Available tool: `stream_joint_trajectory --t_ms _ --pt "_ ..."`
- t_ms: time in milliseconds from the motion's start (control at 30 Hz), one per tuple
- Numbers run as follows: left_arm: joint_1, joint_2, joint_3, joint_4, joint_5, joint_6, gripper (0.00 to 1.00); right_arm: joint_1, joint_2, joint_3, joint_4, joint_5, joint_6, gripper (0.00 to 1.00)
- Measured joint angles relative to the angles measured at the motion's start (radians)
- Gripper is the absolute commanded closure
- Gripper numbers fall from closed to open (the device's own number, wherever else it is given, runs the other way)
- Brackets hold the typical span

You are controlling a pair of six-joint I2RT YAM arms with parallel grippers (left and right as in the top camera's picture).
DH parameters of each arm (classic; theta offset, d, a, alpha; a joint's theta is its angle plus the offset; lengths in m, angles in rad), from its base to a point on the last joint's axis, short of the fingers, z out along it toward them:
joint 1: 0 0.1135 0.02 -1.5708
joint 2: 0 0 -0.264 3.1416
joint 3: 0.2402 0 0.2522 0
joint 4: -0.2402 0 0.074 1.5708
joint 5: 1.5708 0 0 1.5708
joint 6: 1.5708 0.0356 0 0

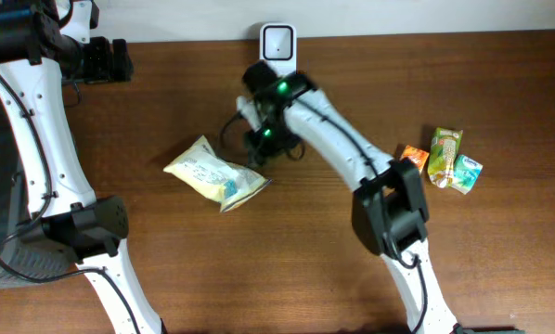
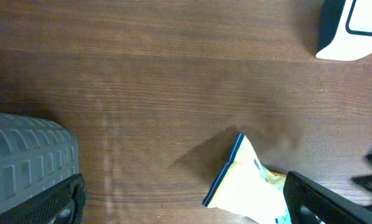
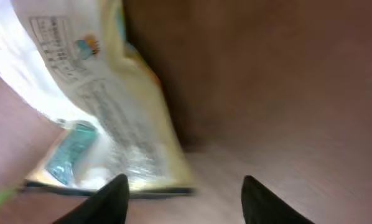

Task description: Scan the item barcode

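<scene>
The item is a yellow and white snack bag (image 1: 212,172) lying flat on the brown table, left of centre. The white barcode scanner (image 1: 277,42) stands at the table's back edge. My right gripper (image 1: 259,150) hangs just off the bag's right end. In the right wrist view the bag (image 3: 93,112) fills the left side. The right gripper (image 3: 185,186) is open, with its left fingertip (image 3: 114,199) beside the bag's dark seam and the bag's corner and table showing between the fingers. My left gripper (image 1: 127,60) is open at the far left back. Its view shows the bag (image 2: 248,186) and the scanner (image 2: 354,28).
Three small packets lie at the right: an orange one (image 1: 413,158), a green and tan one (image 1: 445,148) and a green and white one (image 1: 465,173). A grey ribbed object (image 2: 24,155) sits at the table's left edge.
</scene>
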Motion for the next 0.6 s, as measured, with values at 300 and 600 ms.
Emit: stream_joint_trajectory --t_ms 300,600 --pt "0.000 0.000 0.000 -0.001 0.000 0.000 0.01 0.054 0.000 0.039 -0.021 -0.094 0.296 0.01" --pt "0.000 0.000 0.000 -0.001 0.000 0.000 0.01 0.067 0.000 -0.204 0.169 -0.037 0.661 0.01"
